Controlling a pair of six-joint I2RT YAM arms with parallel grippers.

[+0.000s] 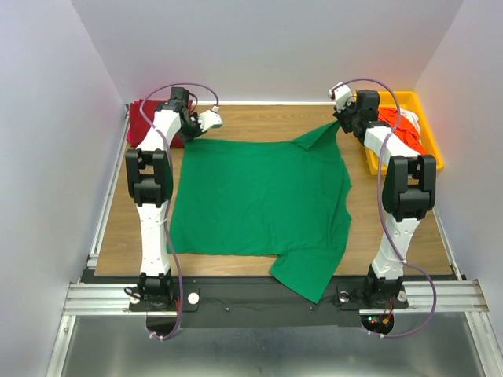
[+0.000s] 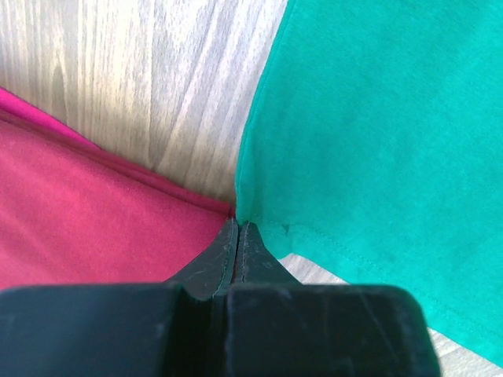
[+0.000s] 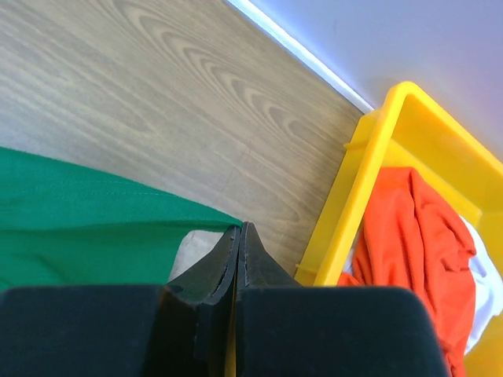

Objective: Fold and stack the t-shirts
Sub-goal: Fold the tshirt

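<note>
A bright green t-shirt (image 1: 259,196) lies spread flat on the wooden table, one sleeve hanging over the near edge. My left gripper (image 1: 191,135) is shut on its far left corner, seen at the fingertips in the left wrist view (image 2: 237,224), where the green cloth (image 2: 377,133) stretches away to the right. My right gripper (image 1: 339,124) is shut on the far right corner and holds it slightly raised; the right wrist view (image 3: 240,228) shows green cloth (image 3: 78,228) pinched at the tips. A dark red t-shirt (image 1: 144,118) lies folded just left of the left gripper (image 2: 86,220).
A yellow plastic tray (image 1: 431,137) stands at the far right, close to my right gripper, its rim (image 3: 354,196) right beside the fingers. It holds an orange-red shirt (image 3: 409,243) and a white one (image 1: 409,119). White walls enclose the table on three sides.
</note>
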